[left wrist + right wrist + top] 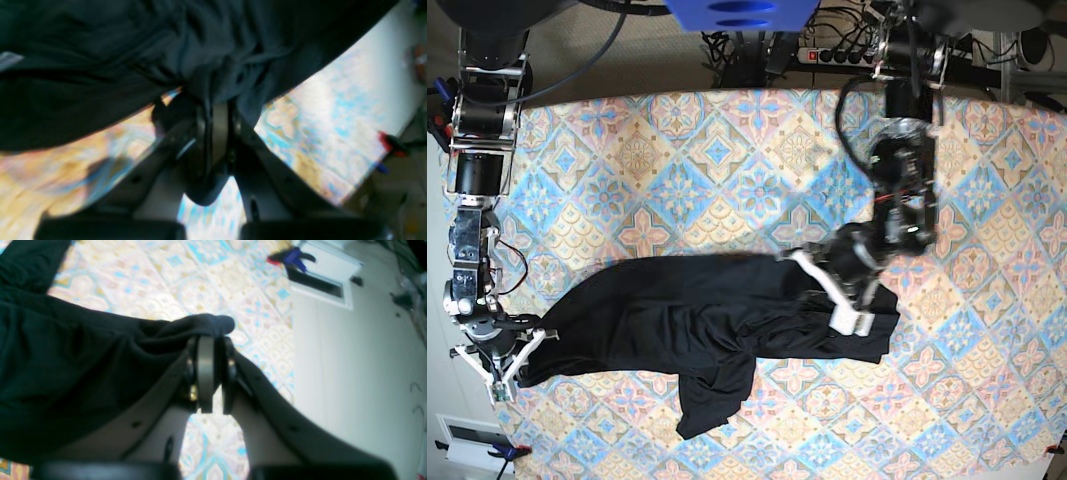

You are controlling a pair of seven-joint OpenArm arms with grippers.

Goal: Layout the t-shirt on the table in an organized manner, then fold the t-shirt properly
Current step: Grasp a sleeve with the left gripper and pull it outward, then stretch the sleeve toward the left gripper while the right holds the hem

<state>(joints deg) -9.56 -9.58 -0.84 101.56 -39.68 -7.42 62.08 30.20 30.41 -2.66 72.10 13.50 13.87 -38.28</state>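
One table, covered in a pastel diamond-tile cloth, carries one black t-shirt, which lies in a long rumpled band across its near half, its long axis running side to side between the two arms. The right tool sits at the shirt's end on the base view's left, pinched narrow on a bunched tip of fabric by the table's edge. The left tool, on the opposite end, is also closed but empty, moving above the shirt. Only the right arm holds an end, so stretching the garment flat likely means gripping the other end too, then drawing the two tools apart along that axis. A loose flap hangs toward the front edge.
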